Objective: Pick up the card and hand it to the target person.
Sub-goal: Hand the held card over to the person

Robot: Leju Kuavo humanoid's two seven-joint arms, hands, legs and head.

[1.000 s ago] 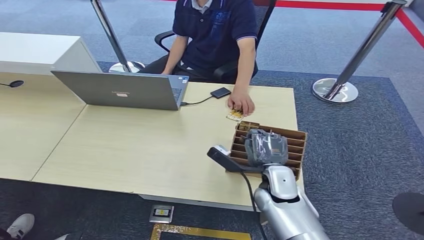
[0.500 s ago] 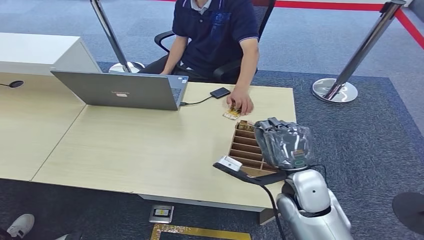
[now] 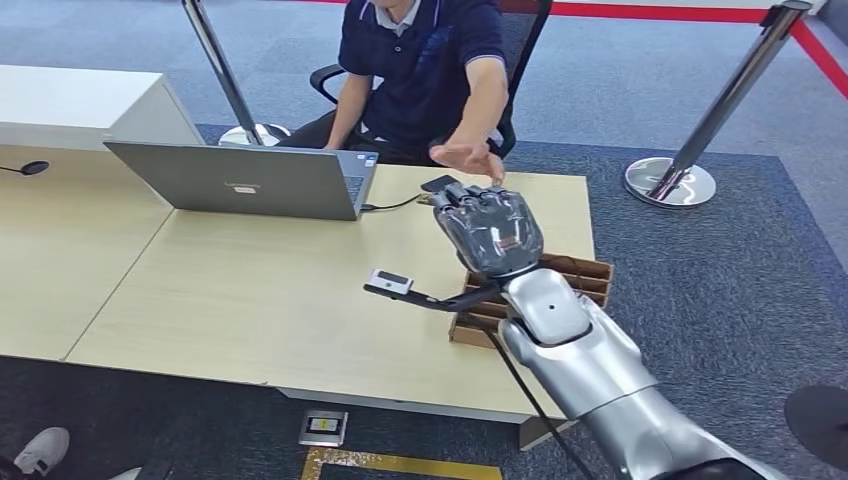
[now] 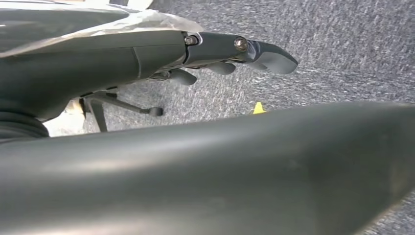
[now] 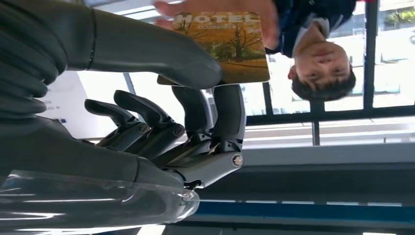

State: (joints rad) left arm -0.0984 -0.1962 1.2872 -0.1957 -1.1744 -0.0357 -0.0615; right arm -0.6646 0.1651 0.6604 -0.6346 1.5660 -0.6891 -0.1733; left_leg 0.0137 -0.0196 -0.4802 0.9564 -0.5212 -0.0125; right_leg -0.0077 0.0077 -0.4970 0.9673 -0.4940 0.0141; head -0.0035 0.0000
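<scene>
The right hand (image 5: pixel 195 122), raised above the far right corner of the pale wooden table (image 3: pixel 250 300), pinches a thin, stiff yellow hotel card (image 5: pixel 222 46) between thumb and fingers. The person's hand (image 5: pixel 215 7) touches its free edge. Light and slick, it is best taken there.

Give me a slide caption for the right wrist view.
Right hand pinches the hotel card as a person's hand takes its far edge.

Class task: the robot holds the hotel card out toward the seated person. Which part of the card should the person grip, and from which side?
Grip the free far edge of the card, coming from the person's own side, opposite the right hand. The thumb and fingers pinch its near end, leaving the far end exposed, where the person's hand already reaches.
</scene>
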